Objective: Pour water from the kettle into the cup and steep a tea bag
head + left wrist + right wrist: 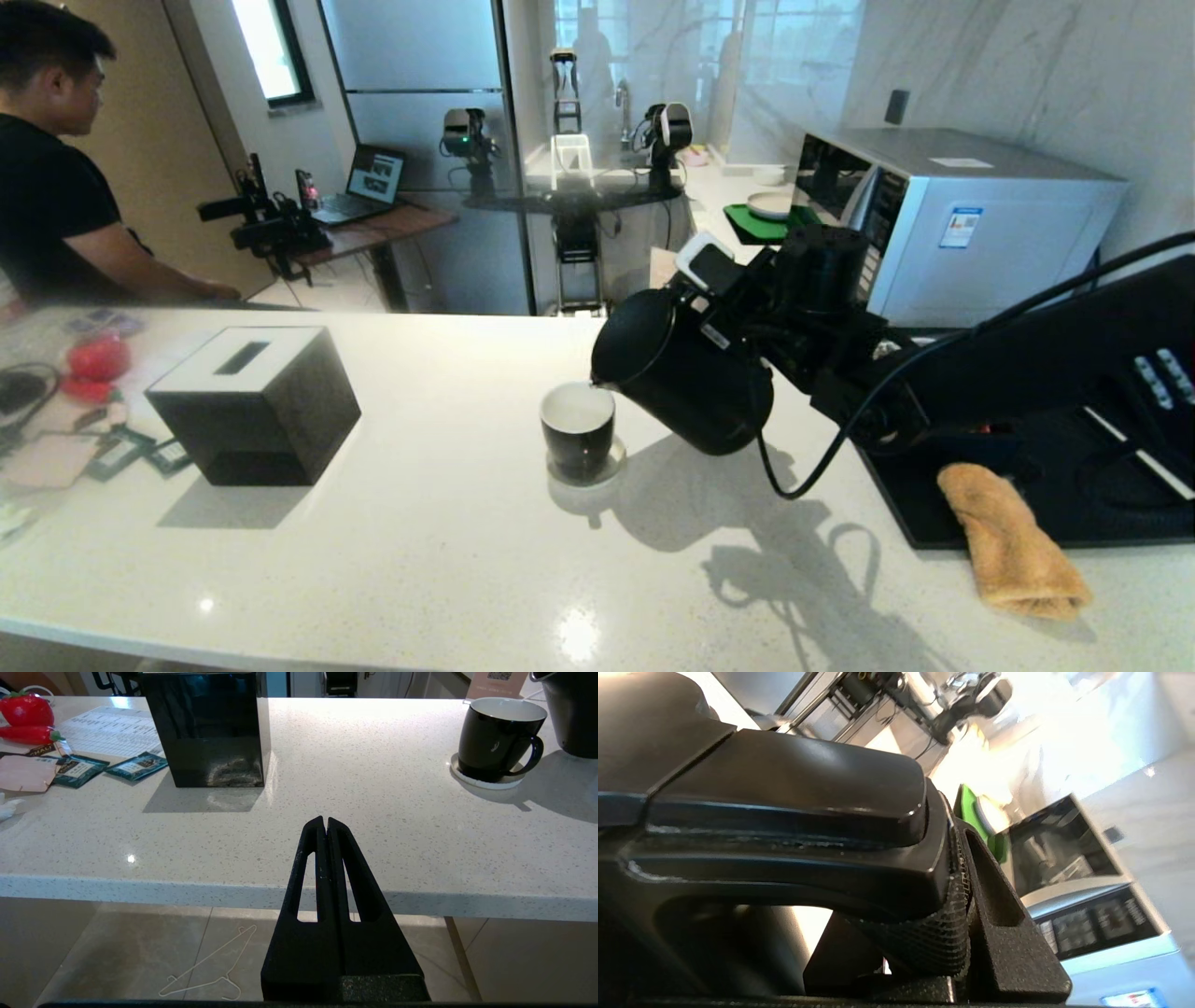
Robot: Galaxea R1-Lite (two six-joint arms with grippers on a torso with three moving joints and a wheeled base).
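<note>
The matte black kettle (pixel 686 373) hangs tilted to the left over the counter, its spout just above the rim of the cup (pixel 579 434). My right gripper (pixel 920 891) is shut on the kettle's loop handle (pixel 784 807). The cup (pixel 497 737) is glossy black outside and white inside, stands on a small round coaster (pixel 486 781) and has a side handle. I can make out no stream of water. No tea bag shows. My left gripper (pixel 326 822) is shut and empty, in front of the counter's edge.
A black square-topped box (pixel 252 406) stands left of the cup. Teal packets (pixel 77 767) and red items (pixel 93 359) lie at the far left. At the right are a black tray (pixel 1074 495), an orange cloth (pixel 1013 541) and a microwave (pixel 962 224). My right arm's cable (pixel 803 476) loops down.
</note>
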